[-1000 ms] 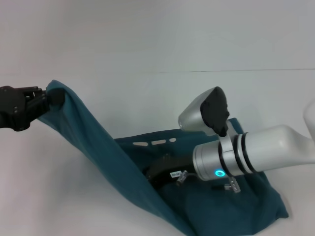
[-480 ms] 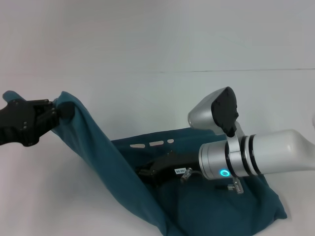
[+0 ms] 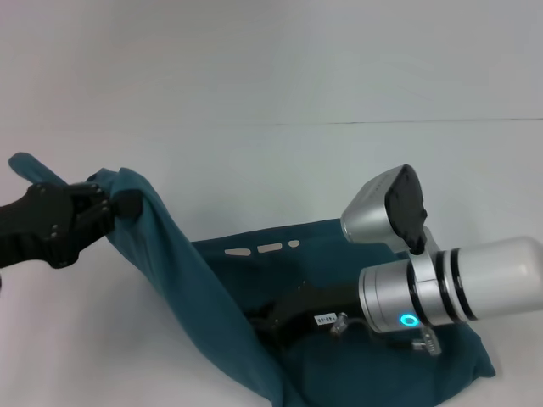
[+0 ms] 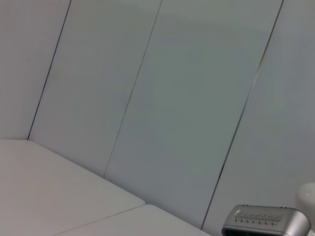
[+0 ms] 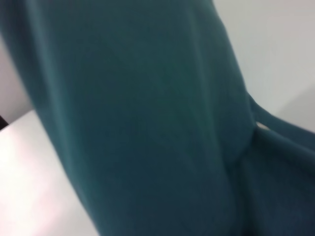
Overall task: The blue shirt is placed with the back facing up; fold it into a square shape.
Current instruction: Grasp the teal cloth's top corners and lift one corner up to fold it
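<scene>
A plain white table (image 3: 254, 170) is filling the foreground, meeting a pale wall (image 3: 271, 51) behind it. Thin dark vertical seams are dividing that grey-white wall (image 4: 187, 98) into broad panels above the table.

Even, soft light fills the head view; the plain white tabletop (image 3: 254, 170) looks bright, with only faint shadows beneath the draped dark teal-blue cotton shirt (image 3: 212, 297). The right wrist view shows that fabric blurred and out of focus. The left wrist view is dimmer and greyish.
</scene>
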